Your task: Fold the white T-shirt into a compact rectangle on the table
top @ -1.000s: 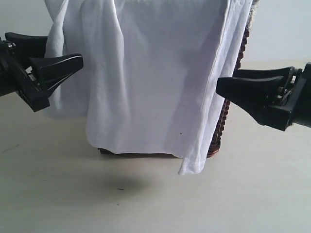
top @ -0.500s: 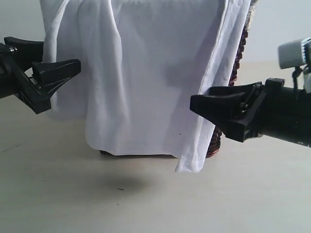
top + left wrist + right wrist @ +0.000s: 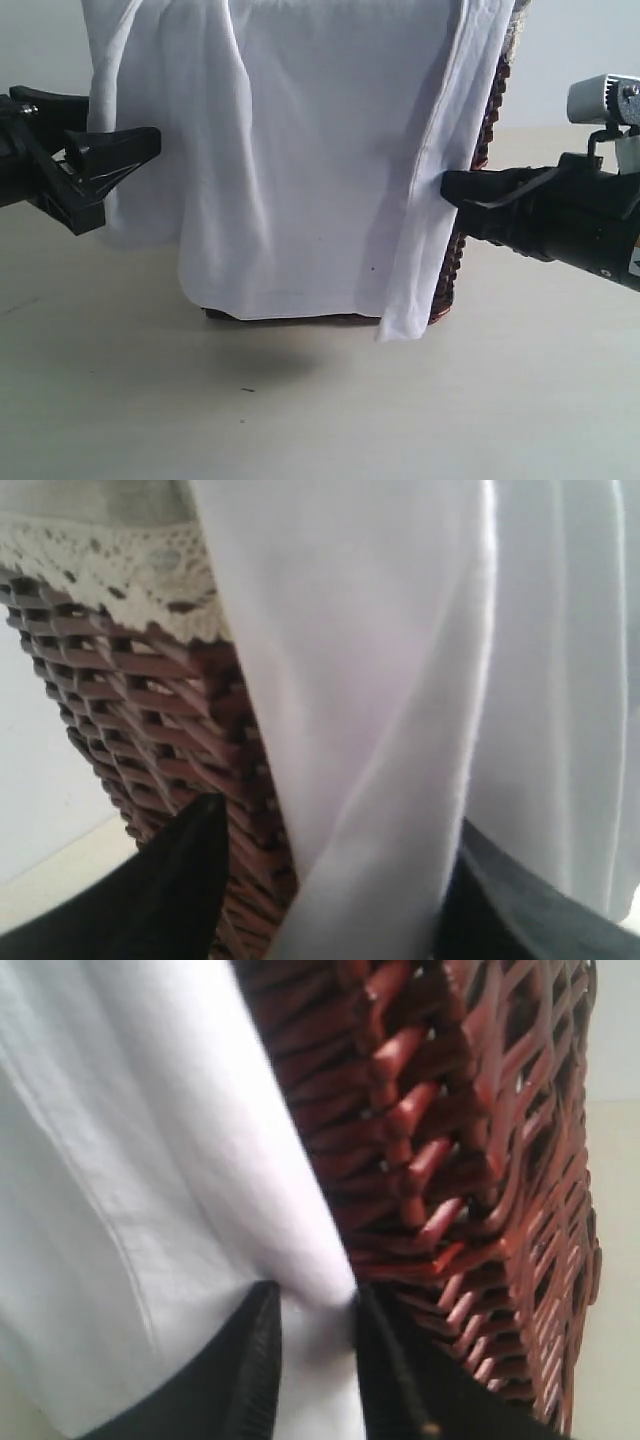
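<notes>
Above the worktop (image 3: 300, 420), my right jaws close on the white T-shirt (image 3: 300, 150) to pull it off the wicker basket (image 3: 450, 1160); left jaws spread.

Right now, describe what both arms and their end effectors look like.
Both arms are matte black. The left end effector has wedge-shaped fingers that taper to blunt tips, set on a blocky black mount. The right end effector has the same tapered black fingers, and a light grey box is mounted above its wrist. No cables or readable markings show.
</notes>
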Robot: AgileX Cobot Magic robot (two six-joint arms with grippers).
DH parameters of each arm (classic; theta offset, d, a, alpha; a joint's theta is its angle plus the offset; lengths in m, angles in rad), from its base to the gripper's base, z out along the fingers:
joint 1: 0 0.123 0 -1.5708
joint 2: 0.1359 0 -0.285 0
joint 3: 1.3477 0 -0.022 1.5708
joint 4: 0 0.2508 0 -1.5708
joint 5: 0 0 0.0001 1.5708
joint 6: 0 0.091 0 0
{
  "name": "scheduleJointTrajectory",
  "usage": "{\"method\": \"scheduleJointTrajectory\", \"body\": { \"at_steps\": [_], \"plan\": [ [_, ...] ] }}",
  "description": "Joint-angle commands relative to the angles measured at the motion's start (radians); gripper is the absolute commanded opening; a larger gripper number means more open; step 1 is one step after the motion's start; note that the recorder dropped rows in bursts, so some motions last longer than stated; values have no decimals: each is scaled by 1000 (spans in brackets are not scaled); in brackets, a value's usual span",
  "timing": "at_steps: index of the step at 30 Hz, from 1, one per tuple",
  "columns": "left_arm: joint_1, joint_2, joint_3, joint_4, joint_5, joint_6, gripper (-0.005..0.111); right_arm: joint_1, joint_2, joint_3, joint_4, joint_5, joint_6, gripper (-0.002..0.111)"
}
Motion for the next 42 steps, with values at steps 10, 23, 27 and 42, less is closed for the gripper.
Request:
{"method": "scheduleJointTrajectory", "body": {
  "at_steps": [10, 23, 27, 42],
  "plan": [
    [-5, 5, -2, 66, 25, -28, 57, 1, 0, -5, -213, -133, 33, 54],
    [-8, 62, -2, 64, -1, -102, 0, 1, 0, -20, -214, -172, -6, 1],
    [-8, 12, -2, 62, -51, -129, 0, 1, -12, -79, -301, -201, 25, 0],
    [-6, -361, -282, 55, 12, -479, 0, 1, -267, -528, -800, 40, 573, 0]
  ]
}}
